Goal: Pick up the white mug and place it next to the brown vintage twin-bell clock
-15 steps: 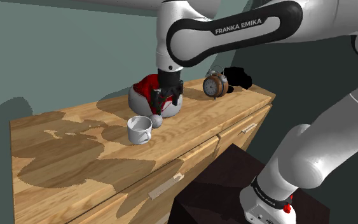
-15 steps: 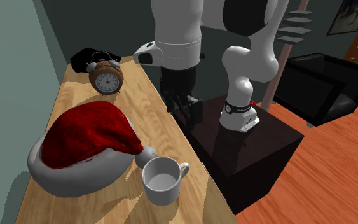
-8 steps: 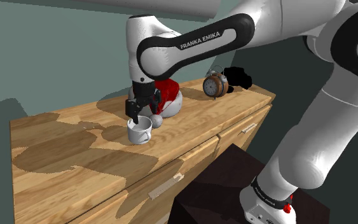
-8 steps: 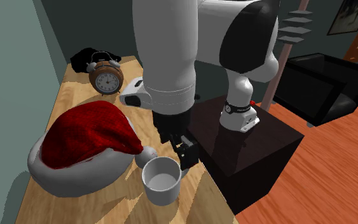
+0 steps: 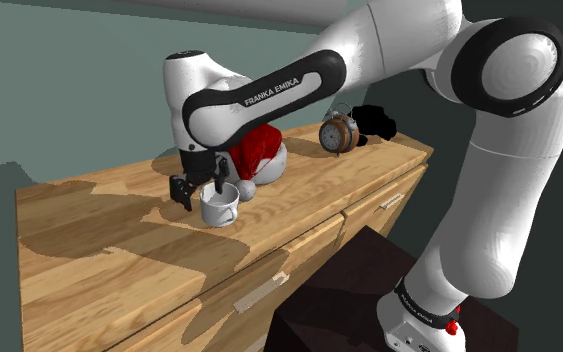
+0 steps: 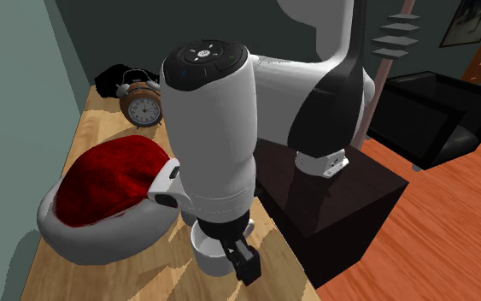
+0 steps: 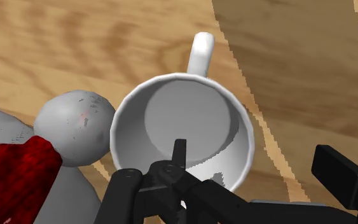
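A white mug (image 5: 220, 207) stands upright on the wooden dresser top (image 5: 99, 250), its handle (image 7: 201, 52) pointing away from my hand. My black gripper (image 5: 198, 190) is down at the mug's rim and open. In the wrist view one finger (image 7: 179, 153) hangs over the mug's (image 7: 184, 124) inside and the other finger (image 7: 344, 175) stands well outside its wall, neither pressing on it. The arm hides most of the mug (image 6: 206, 256) in the second exterior view. The brown twin-bell clock (image 5: 337, 133) (image 6: 142, 107) stands farther along the top, beyond the hat.
A red Santa hat (image 5: 259, 152) (image 6: 102, 184) with white trim lies between mug and clock, its grey pompom (image 7: 75, 127) right beside the mug. A black object (image 5: 374, 121) sits behind the clock. The dresser's front edge (image 5: 299, 235) runs close to the mug.
The arm has swung from beside the hat toward the shoulder view's left and come down. The open gripper now straddles the mug's wall instead of hovering beside the hat.
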Controlling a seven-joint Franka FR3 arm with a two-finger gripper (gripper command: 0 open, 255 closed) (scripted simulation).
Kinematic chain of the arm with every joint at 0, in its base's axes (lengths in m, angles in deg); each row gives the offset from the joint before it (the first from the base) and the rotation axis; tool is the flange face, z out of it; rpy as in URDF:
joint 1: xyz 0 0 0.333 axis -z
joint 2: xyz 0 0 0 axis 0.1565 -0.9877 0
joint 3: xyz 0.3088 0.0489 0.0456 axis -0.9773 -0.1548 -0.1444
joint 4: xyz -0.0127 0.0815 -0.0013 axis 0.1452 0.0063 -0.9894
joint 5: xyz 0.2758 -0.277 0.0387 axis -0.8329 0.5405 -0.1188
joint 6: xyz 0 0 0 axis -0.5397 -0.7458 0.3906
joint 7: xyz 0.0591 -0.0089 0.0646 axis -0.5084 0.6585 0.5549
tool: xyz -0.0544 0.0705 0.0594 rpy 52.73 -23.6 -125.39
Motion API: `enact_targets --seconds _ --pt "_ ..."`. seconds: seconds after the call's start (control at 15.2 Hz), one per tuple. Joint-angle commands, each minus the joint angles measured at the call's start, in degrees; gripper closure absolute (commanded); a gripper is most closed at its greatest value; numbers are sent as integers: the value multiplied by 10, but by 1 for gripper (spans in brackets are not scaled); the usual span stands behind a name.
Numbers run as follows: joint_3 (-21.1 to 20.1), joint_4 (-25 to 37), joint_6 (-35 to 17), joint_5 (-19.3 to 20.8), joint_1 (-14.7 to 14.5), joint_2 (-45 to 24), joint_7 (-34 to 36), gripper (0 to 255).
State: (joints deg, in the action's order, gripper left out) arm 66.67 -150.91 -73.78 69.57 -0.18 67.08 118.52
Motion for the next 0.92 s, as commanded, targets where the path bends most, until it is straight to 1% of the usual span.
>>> enact_targets --seconds 0.0,0.26,0.73,0.79,0.86 --pt "1 -7 -14 4 -1 -8 3 0" --pt "4 -21 -39 11 -2 -19 7 0" --pt "4 -21 -39 11 -2 -19 7 0" --pt "4 -21 -39 11 -2 -19 7 255" --pt "4 -21 -39 11 -2 -19 7 255"
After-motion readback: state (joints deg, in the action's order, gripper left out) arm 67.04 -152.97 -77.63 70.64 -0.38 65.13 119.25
